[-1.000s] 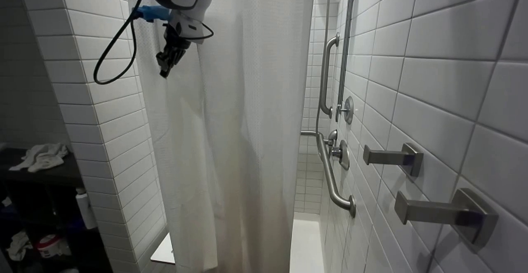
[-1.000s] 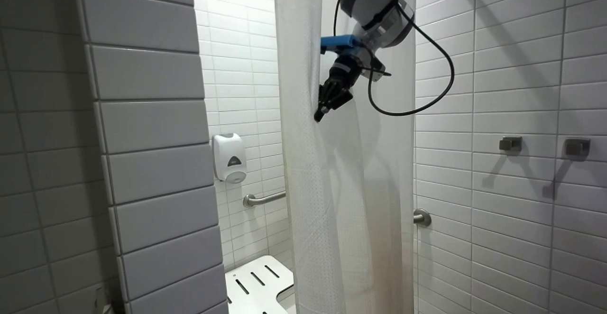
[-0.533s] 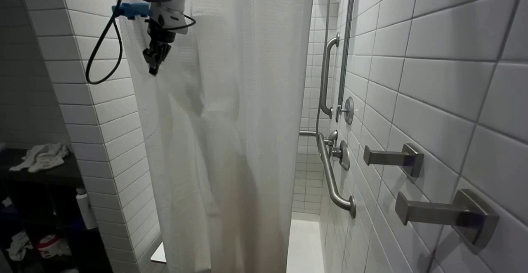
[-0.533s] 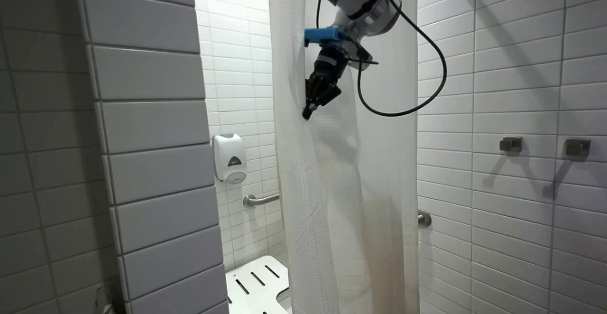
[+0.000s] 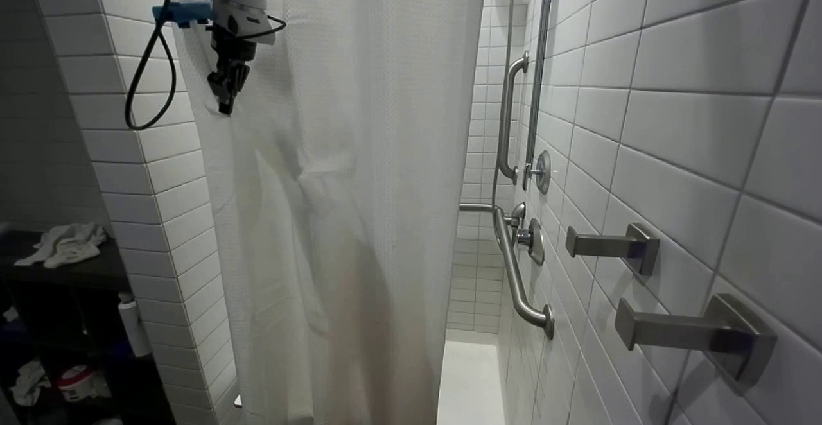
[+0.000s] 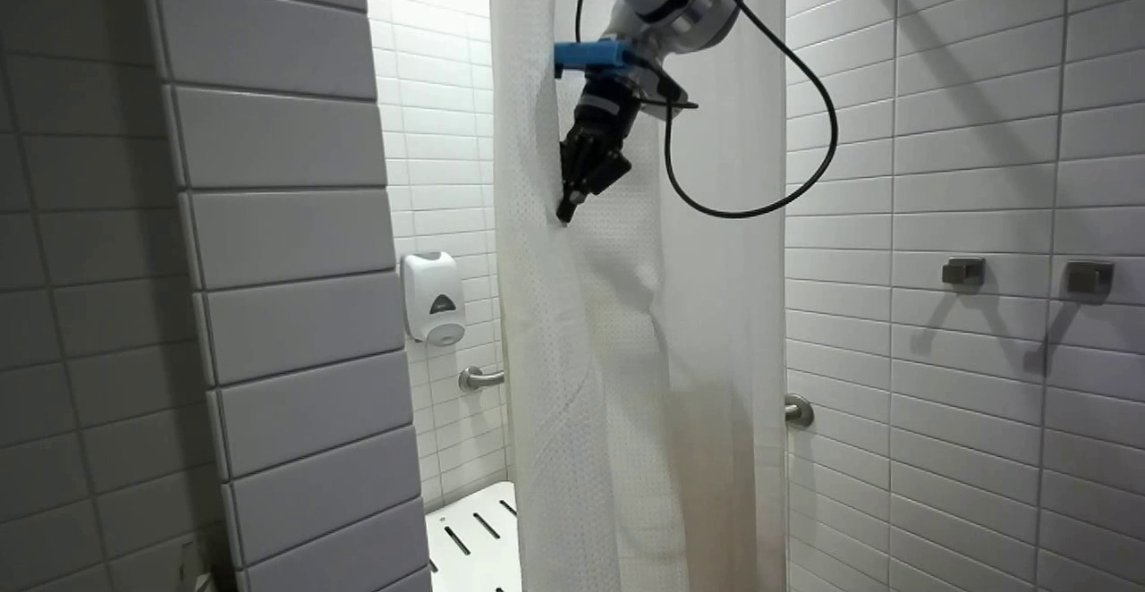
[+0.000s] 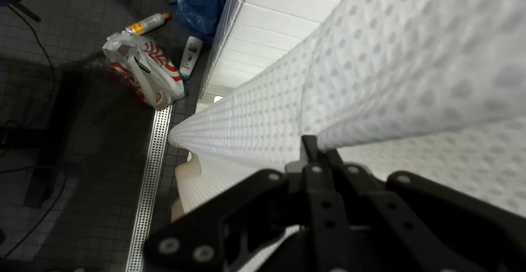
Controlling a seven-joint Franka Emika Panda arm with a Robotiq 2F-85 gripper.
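Observation:
A white textured shower curtain (image 5: 372, 155) hangs in both exterior views (image 6: 716, 306) and fills much of the wrist view (image 7: 263, 120). My black gripper (image 7: 323, 150) is shut on a fold of it, and the fold runs from between the fingertips toward the upper right in the wrist view. In both exterior views the gripper (image 5: 225, 112) points downward at the curtain near its left edge (image 6: 565, 216). Creases spread in the cloth below and beside the fingertips. The exact bit of cloth between the fingers is partly hidden.
A tiled pillar (image 6: 295, 234) stands left of the curtain, near the arm. A white slotted seat (image 6: 474, 538), soap dispenser (image 6: 434, 297), grab bar (image 5: 514, 271) and wall hooks (image 5: 603, 243) are around. A plastic bag (image 7: 164, 70) and bottle (image 7: 191, 56) lie on the floor.
My gripper has moved left in both exterior views, drawing the curtain with it. The curtain's left edge now covers more of the seat and tiled wall. The gripper stays shut.

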